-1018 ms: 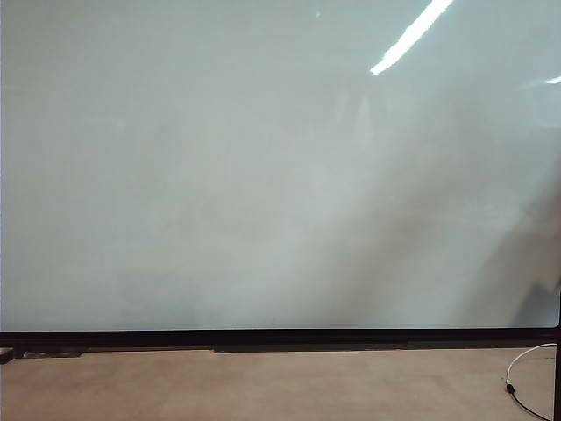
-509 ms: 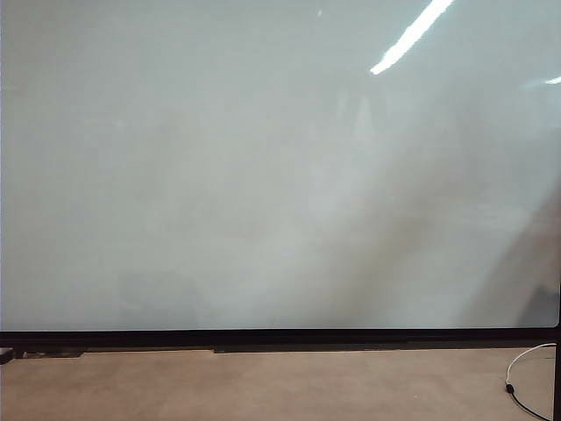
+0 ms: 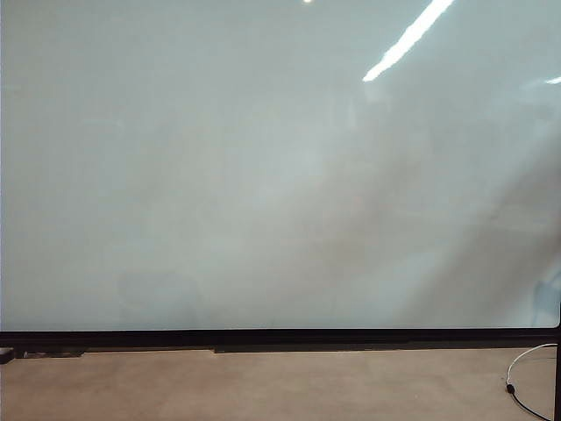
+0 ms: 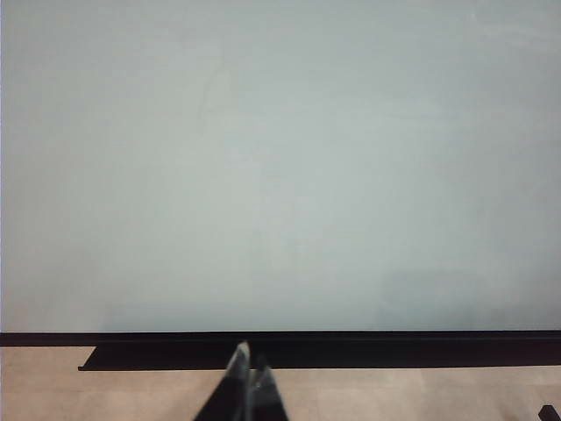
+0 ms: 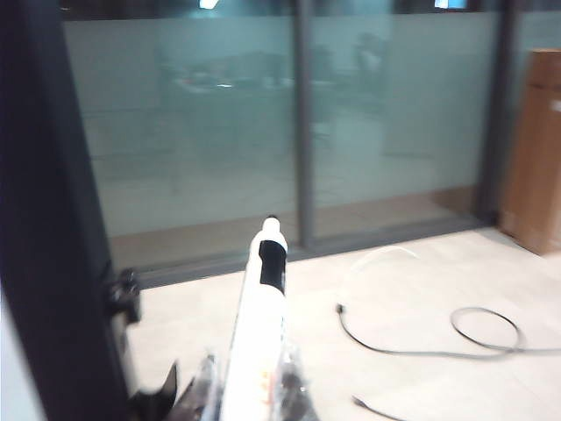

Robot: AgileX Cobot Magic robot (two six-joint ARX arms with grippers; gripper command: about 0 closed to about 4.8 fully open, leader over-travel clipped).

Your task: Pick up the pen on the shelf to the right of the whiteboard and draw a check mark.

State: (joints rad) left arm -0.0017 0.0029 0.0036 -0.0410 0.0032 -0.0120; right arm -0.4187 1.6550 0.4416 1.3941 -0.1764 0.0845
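Whiteboard [image 3: 263, 175] fills nearly the whole exterior view: glossy white, thin black frame along the bottom edge, no mark on it. A bright streak of ceiling light reflects in its upper right. Below the frame is tan floor [image 3: 263, 386], with a thin white cable [image 3: 526, 368] at the far right. Neither arm shows in the exterior view.

Left gripper [image 4: 248, 386]: only the two dark fingertips show in the left wrist view, pressed together tip to tip, jaws closed with nothing between them. It points at the whiteboard's lower edge, apart from the board, with the black frame strip [image 4: 307, 349] just past the tips.

Right gripper [image 5: 250, 399]: jaws narrow and clamped on the pen [image 5: 261, 324]. The whitish barrel stands out between the fingers, with a black band near the outer end and a small dark tip. Gripper base is blurred, so the exact contact points are unclear.

In the right wrist view the pen points away from the board, towards a frosted glass partition [image 5: 202, 140] with dark mullions. A dark upright post [image 5: 53, 219] stands close beside the gripper. A dark cable [image 5: 438, 338] loops over the pale floor, and a brown box-like thing [image 5: 536, 149] sits at the edge.
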